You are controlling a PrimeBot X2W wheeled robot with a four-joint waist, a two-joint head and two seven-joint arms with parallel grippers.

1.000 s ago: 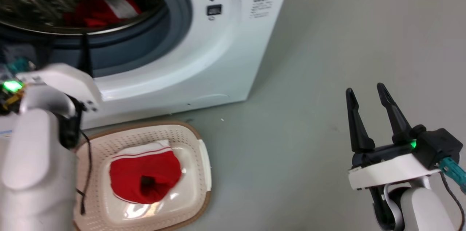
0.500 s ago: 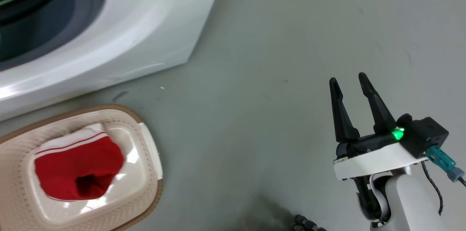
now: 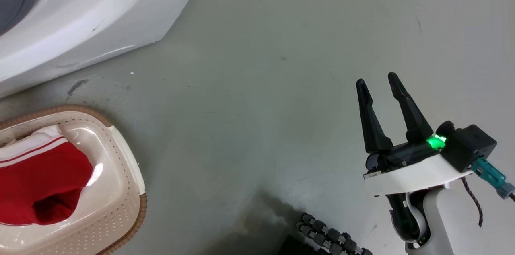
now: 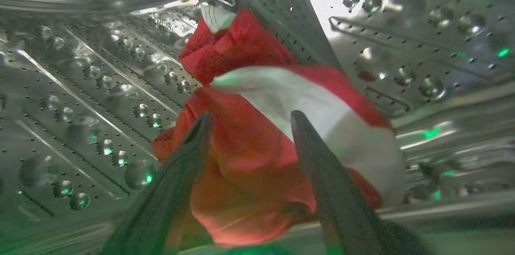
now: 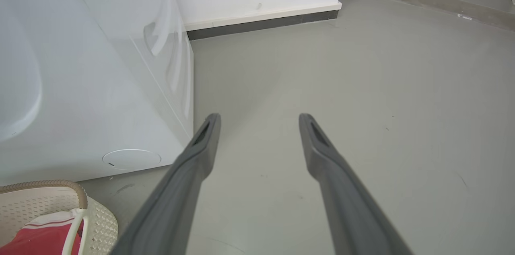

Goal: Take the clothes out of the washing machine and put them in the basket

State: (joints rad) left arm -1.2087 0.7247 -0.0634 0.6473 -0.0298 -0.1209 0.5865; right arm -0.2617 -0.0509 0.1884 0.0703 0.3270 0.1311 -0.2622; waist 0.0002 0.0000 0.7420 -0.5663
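One red garment (image 3: 40, 182) with white striped trim already lies in the cream laundry basket (image 3: 124, 190). The basket stands on the grey floor (image 3: 261, 86) just in front of the washing machine (image 3: 80, 17). More red cloth (image 4: 241, 190) with a broad white band sits in the perforated steel drum (image 4: 80, 86), bunched against a drum paddle (image 4: 281, 13). Whether it is one piece or two I cannot tell. The task looks partway done, with at least one more fetch and drop left.

The left gripper (image 4: 251, 115) is reached inside the drum. Its two fingers are spread apart and aimed at the bunch, tips over the red fabric beside the white band. It grips nothing yet, and whether the tips touch the cloth is unclear. The right gripper (image 3: 376, 78) hangs over bare floor, well apart from the basket. Its fingers are apart and empty, pointing along the floor past the machine's side.
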